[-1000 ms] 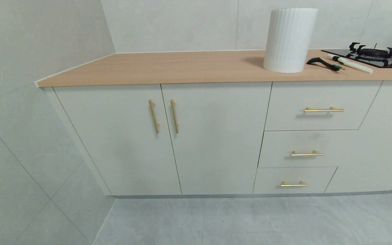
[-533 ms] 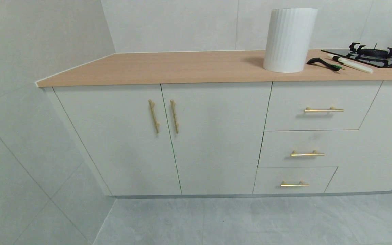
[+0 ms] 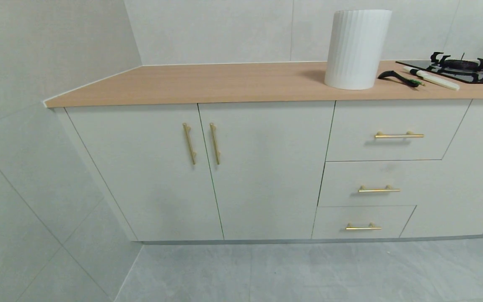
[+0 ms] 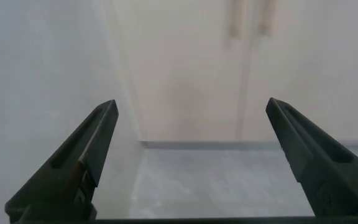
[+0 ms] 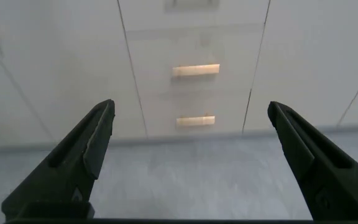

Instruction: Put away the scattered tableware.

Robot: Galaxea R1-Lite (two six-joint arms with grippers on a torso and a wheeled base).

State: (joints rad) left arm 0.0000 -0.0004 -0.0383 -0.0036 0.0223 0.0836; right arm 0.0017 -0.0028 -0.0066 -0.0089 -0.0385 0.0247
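Both tools hung low and were moving downward in front of the units. The left gripper (image 4: 191,107) had its jaws spread wide with nothing between them, facing the foot of the cupboard doors (image 3: 141,167) and the floor (image 3: 308,272). The right gripper (image 5: 191,107) was just as wide and just as empty, looking at the lower drawers (image 5: 197,50). Nothing on the worktop had shifted over the last second. I took it that the robot was lowering its arms, and that the tidying had not begun.

The tableware lay up on the worktop (image 3: 208,84), towards its right end. A black-handled utensil (image 3: 397,77) lay flat just beside the ribbed white holder (image 3: 357,49), on the side nearer the hob (image 3: 463,67). A white utensil (image 3: 432,79) lay slantwise along the hob's near left edge; whether it rested on the glass or only against it I could not make out. The holder stood upright close to the worktop's front edge. Drawers and doors were all shut. To my mind, the arms would have to rise from cupboard height to the worktop's right end before either piece could be lifted, and the holder seemed the likeliest home for them.
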